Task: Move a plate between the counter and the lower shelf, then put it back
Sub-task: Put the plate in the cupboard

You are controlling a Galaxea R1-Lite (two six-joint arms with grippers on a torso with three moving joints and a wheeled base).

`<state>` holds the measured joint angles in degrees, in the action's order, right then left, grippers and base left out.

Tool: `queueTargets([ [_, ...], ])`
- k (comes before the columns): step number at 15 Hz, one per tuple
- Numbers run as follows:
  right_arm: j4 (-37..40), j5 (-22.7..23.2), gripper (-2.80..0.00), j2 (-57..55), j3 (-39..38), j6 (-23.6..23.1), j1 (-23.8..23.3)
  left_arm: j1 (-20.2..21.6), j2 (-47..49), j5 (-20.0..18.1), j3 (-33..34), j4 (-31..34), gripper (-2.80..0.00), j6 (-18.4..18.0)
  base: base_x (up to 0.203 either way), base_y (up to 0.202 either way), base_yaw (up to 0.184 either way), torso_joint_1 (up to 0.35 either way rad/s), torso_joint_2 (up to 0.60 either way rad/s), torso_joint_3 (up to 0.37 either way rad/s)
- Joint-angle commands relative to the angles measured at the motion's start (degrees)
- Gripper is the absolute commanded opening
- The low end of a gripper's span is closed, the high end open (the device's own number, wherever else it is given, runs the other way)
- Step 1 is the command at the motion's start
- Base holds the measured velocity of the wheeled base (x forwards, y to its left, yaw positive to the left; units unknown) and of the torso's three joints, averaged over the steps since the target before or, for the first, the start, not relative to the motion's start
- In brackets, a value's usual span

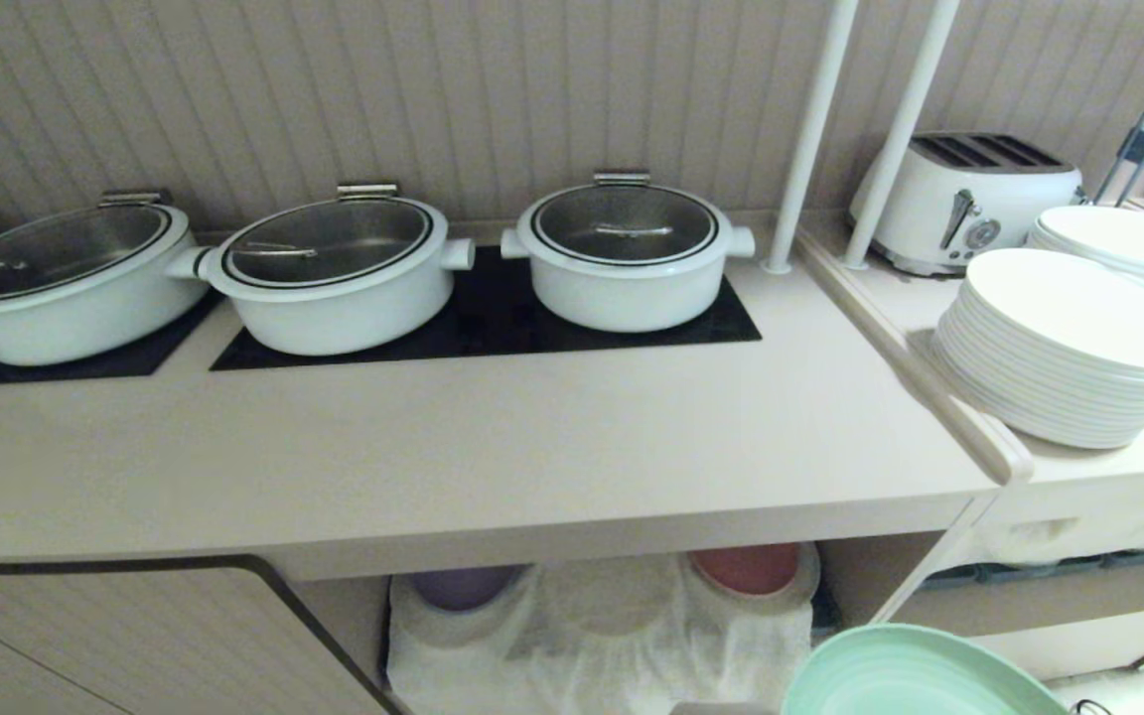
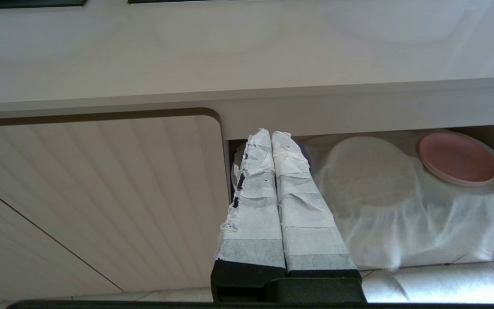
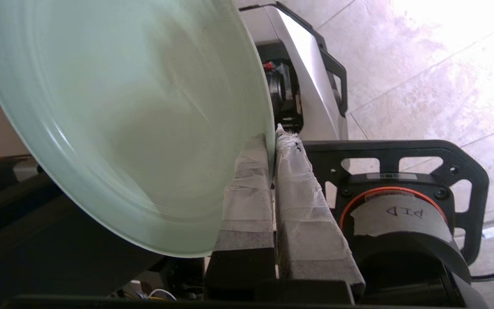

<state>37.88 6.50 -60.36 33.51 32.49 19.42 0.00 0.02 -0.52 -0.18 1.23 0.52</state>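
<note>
Plate point(image 3: 135, 128), mint-green and matte with faint concentric rings and a low raised rim, is pinched at its edge between the taped fingers of the right pincer point(image 3: 272, 141). Beside that pincer, tape on the robot's base reads "PID" upside down. In the head view the plate point(image 1: 915, 675) hangs low, in front of the lower shelf point(image 1: 860, 581) and below the counter point(image 1: 433, 447). The left pincer point(image 2: 271, 134), fingers pressed together on nothing, points at the white cloth point(image 2: 401, 223) draped over the shelf.
</note>
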Motion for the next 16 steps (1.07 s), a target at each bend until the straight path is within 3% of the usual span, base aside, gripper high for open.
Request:
queueTargets([
  [1, 0.09, 0.09, -2.8, -0.33, 0.06, 0.25, 0.09, 0.0, -0.02, 0.0, 0.01, 0.0, -2.8, 0.01, 0.0, 0.0, 0.0, 0.0, 0.0, 0.0],
  [10, 0.37, 0.09, -2.8, -0.2, -0.55, 1.68, 0.48, 0.0, -0.02, 0.0, 0.01, 0.0, -2.8, 0.01, 0.0, 0.0, 0.0, 0.0, 0.0, 0.0],
  [16, 0.18, 0.18, -2.8, -0.28, -0.64, 1.96, 0.71, 0.0, -0.02, 0.0, 0.01, 0.0, -2.8, 0.01, 0.0, 0.0, 0.0, -0.129, 0.27, 0.145],
])
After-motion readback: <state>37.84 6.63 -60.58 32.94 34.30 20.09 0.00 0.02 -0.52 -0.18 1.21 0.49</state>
